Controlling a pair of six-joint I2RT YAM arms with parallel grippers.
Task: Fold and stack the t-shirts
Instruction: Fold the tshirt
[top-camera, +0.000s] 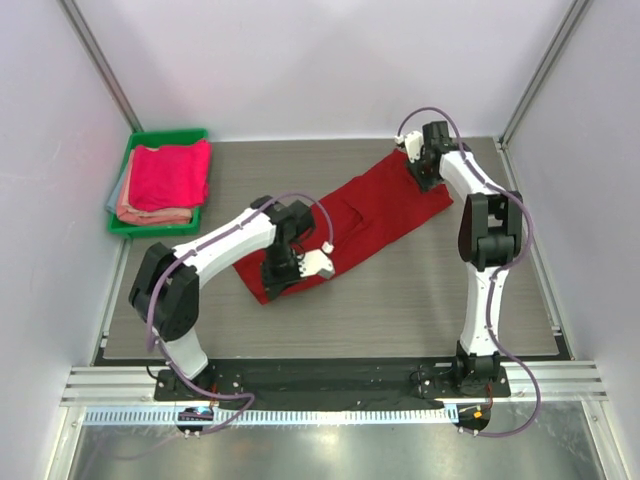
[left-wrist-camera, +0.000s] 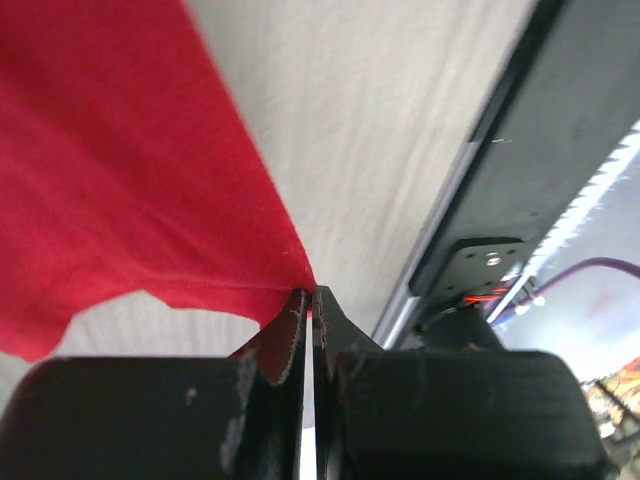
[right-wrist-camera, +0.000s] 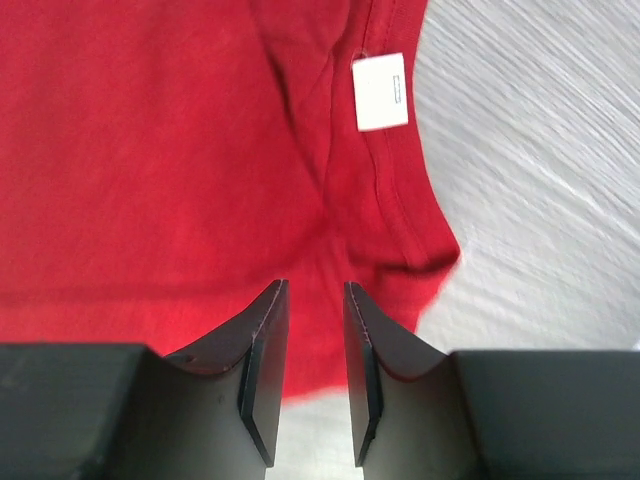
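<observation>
A deep red t-shirt (top-camera: 370, 215) lies stretched out diagonally on the table, from near left to far right. My left gripper (top-camera: 283, 275) is at its near-left end. In the left wrist view the jaws (left-wrist-camera: 310, 298) are shut on a corner of the red cloth (left-wrist-camera: 120, 180). My right gripper (top-camera: 424, 178) is over the far-right end. In the right wrist view it (right-wrist-camera: 313, 290) is open just above the red cloth (right-wrist-camera: 150, 150), beside the collar with its white label (right-wrist-camera: 380, 92). A folded bright pink shirt (top-camera: 170, 172) tops a stack with a salmon one (top-camera: 150, 213).
The stack sits in a green tray (top-camera: 165, 133) at the far left corner, with grey cloth (top-camera: 117, 190) at its left side. White walls close in the table. A metal rail (top-camera: 330, 385) and the arm bases run along the near edge.
</observation>
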